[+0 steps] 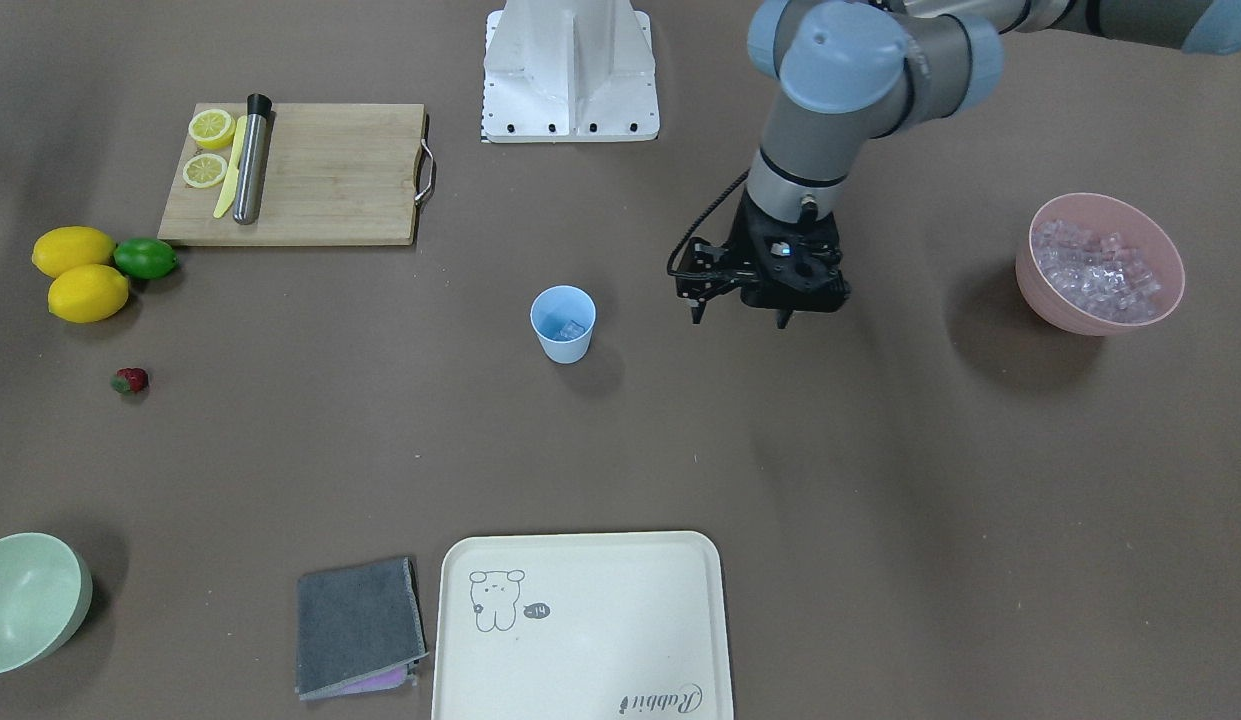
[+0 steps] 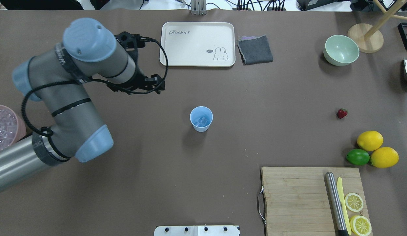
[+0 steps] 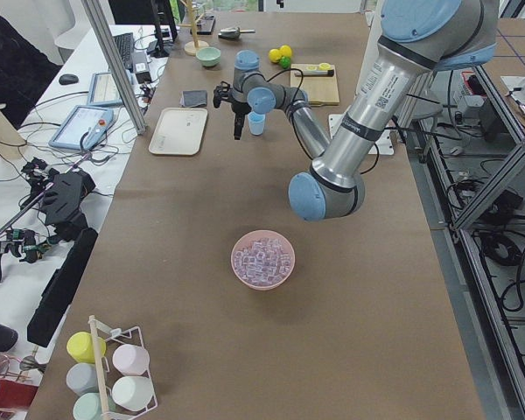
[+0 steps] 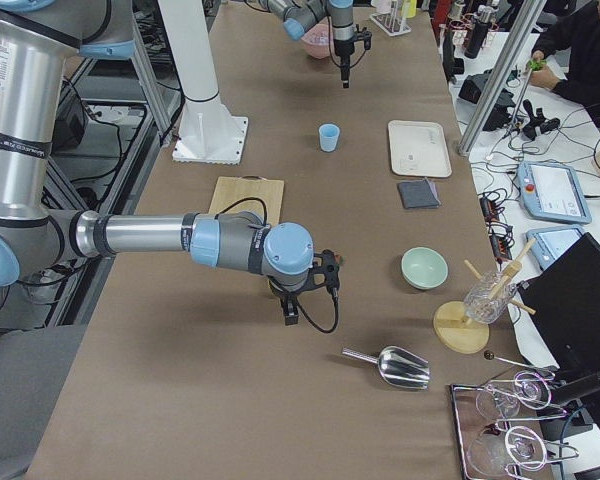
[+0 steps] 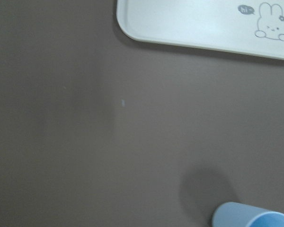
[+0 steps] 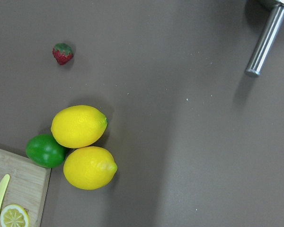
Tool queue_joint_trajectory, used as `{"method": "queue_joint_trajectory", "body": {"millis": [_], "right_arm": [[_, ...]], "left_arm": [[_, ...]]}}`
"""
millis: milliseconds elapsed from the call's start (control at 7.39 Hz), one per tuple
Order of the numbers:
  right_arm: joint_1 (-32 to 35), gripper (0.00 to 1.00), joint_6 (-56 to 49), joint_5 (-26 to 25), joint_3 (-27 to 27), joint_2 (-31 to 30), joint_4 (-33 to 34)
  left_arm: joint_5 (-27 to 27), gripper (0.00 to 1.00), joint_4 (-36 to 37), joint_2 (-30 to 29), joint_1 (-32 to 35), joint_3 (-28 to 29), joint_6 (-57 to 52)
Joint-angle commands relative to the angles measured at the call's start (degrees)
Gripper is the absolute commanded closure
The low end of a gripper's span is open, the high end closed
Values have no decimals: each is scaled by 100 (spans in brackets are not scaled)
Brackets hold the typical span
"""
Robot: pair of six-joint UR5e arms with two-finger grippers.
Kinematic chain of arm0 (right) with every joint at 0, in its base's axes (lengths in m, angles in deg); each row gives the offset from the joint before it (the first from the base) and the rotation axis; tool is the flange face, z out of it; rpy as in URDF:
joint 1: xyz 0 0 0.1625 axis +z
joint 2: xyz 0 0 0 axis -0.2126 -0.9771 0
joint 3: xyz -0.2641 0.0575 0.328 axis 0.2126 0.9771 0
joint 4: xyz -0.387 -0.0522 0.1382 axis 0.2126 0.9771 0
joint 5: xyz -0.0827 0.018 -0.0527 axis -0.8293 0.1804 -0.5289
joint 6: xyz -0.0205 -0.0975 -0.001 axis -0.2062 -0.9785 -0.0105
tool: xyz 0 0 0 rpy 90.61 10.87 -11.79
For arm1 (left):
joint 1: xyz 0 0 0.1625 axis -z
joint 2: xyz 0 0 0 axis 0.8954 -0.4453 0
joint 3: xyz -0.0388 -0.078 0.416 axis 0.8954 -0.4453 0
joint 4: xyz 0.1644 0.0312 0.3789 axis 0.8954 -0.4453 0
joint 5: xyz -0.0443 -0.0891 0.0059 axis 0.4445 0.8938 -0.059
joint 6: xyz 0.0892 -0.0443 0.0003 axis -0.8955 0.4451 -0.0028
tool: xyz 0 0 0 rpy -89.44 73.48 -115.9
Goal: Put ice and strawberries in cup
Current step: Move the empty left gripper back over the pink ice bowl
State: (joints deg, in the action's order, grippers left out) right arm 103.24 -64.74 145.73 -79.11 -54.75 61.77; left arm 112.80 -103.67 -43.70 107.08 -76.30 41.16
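The cup (image 1: 563, 325) is stood upright in the middle of the table (image 1: 880, 500), mouth up and long axis vertical. A little ice (image 2: 202, 122) is seen at its bottom.

Nearest to the cup, on its robot's-left side, the left jaws are held above the table. They are pointed down, parted, and nothing is gripped between them. The cup is set apart from them, off to one side and lower. Only its side and part of its rim are caught at the bottom edge of the left wrist view.

Beyond the cup, on the side away from the robot, a cream tray (image 1: 600, 650) is laid flat.

Farther from the cup, on its robot's-right side, the strawberry (image 2: 341, 113) is laid on its side on the bare table. Its cap-to-tip axis is turned roughly across the line to the cup, and the green cap is pointed away from the robot. Past it, still farther from the cup, two lemons (image 6: 79, 126) and a lime (image 6: 45, 150) are bunched together, touching.

The strawberry is seen from above in the right wrist view, near the upper left corner. The right jaws are shown only in the right side view, well apart from the cup. They are parted.

Far from the cup on its robot's-left side, past the left jaws, a pink bowl (image 1: 1055, 305) is heaped with more ice.
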Motion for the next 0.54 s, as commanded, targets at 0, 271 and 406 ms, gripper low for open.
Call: {"method": "queue_joint_trajectory", "body": {"millis": [0, 271, 406], "right_arm": [[0, 0, -12, -26, 0, -4, -261], [0, 0, -39, 8, -26, -13, -270], [0, 0, -22, 9, -18, -21, -270]], "left_arm": [[320, 3, -70, 671, 655, -221, -2124], [425, 3, -88, 1434, 1095, -642, -3622], [574, 3, -105, 1760, 1306, -731, -3794]]}}
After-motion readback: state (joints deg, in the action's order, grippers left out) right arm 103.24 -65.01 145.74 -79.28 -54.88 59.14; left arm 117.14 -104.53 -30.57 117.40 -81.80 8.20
